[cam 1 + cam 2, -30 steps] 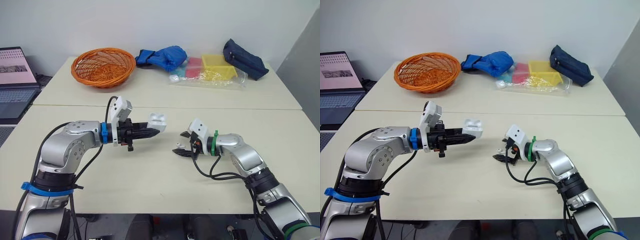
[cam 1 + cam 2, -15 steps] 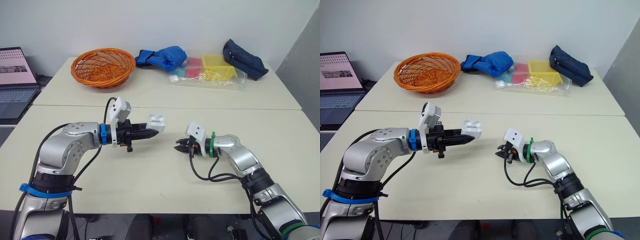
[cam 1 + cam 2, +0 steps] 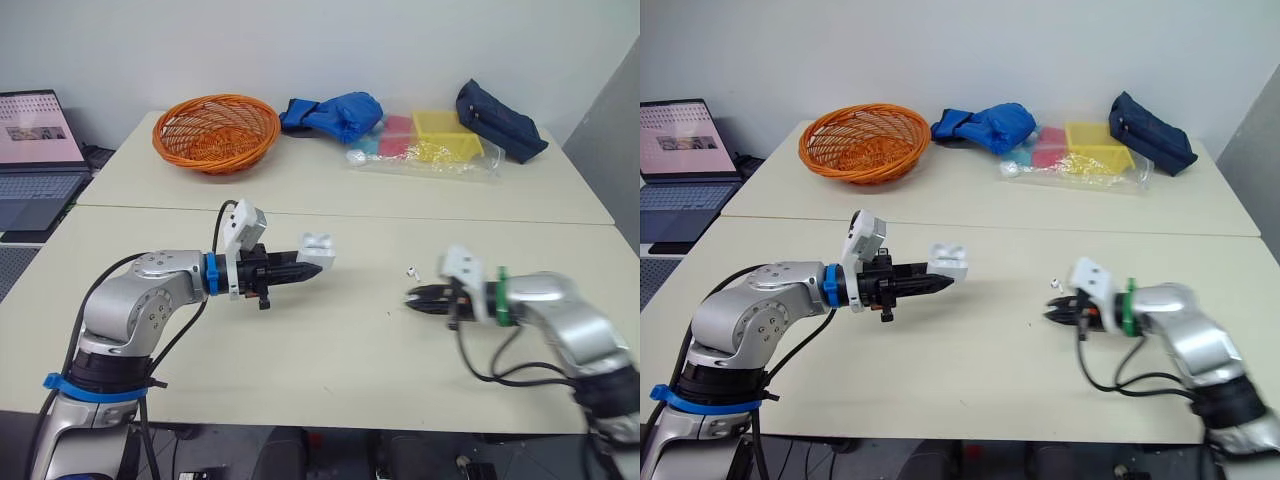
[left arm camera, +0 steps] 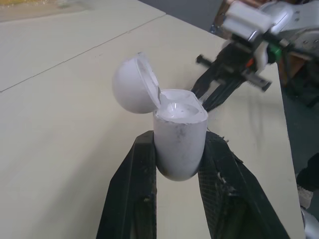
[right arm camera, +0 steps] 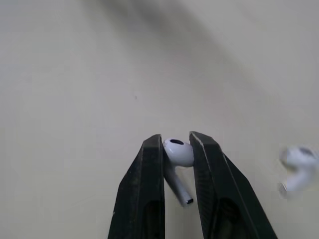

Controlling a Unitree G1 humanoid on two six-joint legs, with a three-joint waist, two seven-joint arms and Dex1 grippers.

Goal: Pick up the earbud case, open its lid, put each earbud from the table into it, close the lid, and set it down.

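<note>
Left claw [image 3: 317,267] is up off the bench [image 3: 330,350], clamped tight on the lower body of the earbud case [image 3: 319,243], one black finger on each side. The case sticks out past the fingertips with its lid flipped open and tipped back to one side, and both sockets are bare to the air. Its open mouth faces across toward the right claw [image 5: 175,144].

Over there the right claw sits low over the bench, well apart from the case, narrowed down on an earbud [image 5: 178,153]. The white head is pinched between the two fingertips and the stem hangs back between the fingers. Just beside this claw's tip, on the side away from the robot, the second earbud [image 3: 411,270] lies loose on the bench, apart from the fingers.

Everything else lies well beyond both claws, on the far bench. An orange wicker basket [image 3: 216,132] sits out past the left claw, with an open laptop [image 3: 35,150] off to its outer side. Past the gap between the claws lies a blue bundle [image 3: 332,113]. Beyond the right claw is a clear plastic bag [image 3: 430,150] with yellow and pink boxes in it, and a navy pouch [image 3: 500,120] beside that.
</note>
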